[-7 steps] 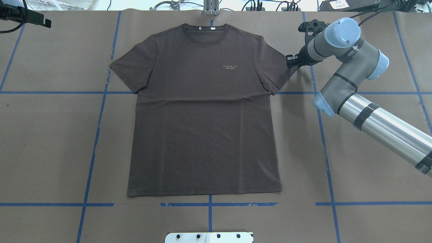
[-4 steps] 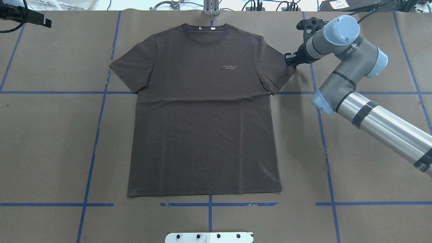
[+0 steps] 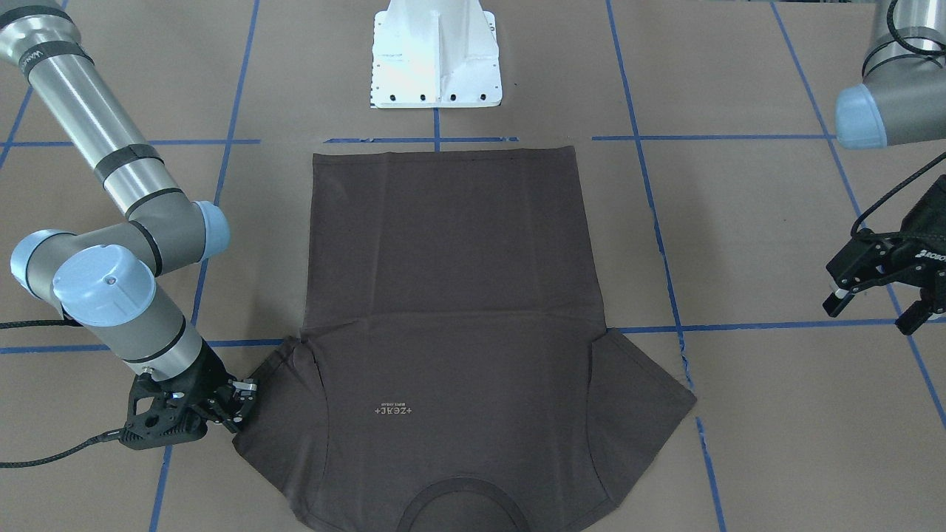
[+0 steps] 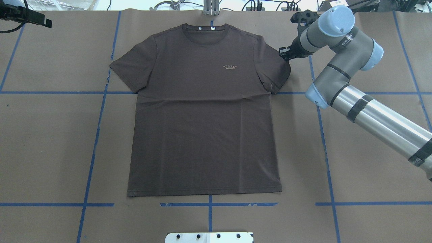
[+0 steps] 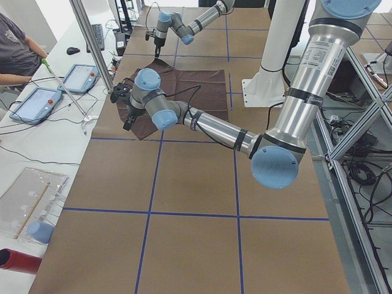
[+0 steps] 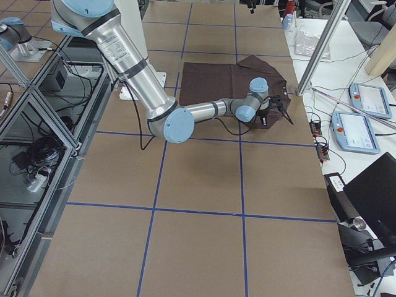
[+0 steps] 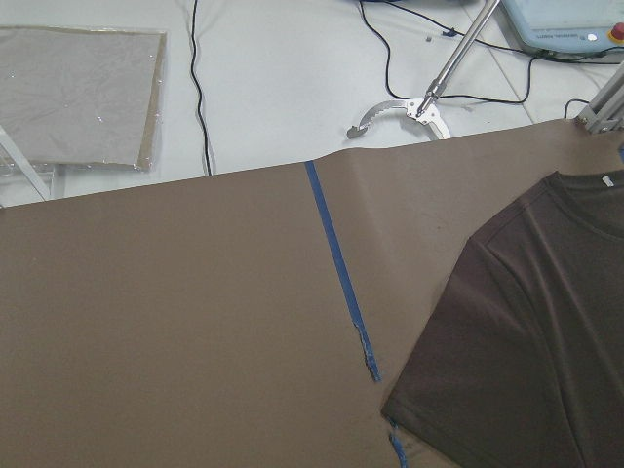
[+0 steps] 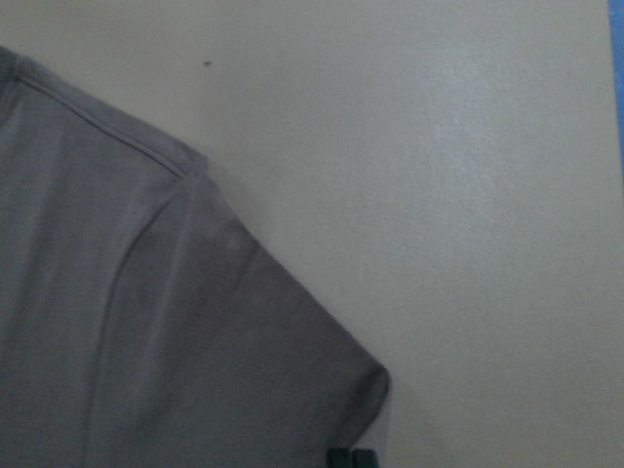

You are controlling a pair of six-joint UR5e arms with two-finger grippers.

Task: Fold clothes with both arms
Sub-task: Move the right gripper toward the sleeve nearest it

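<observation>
Right fingers (image 4: 285,54) — gripping sleeve (image 4: 275,67) — shifted inward.

1. The T-shirt (image 4: 202,135) is showing a plain dark brown-grey all over, collar included.
2. A pale logo (image 4: 230,66) is sitting at its 1 o'clock in the overhead view, and small white tags (image 4: 212,28) are showing at 12 o'clock inside the collar.
3. The table (image 4: 47,152) is showing a flat brown cover, and blue tape (image 4: 98,128) is crossing it in a grid.
4. The right arm (image 4: 371,114), at the shirt's 3 o'clock, is showing a silver tube, grey joints, light blue caps and black bands. The left arm (image 3: 905,89) is showing the same grey and light blue.
5. The right gripper (image 4: 284,55) and left gripper (image 3: 868,314) are showing black.
6. The base (image 3: 436,55) is showing white.
</observation>
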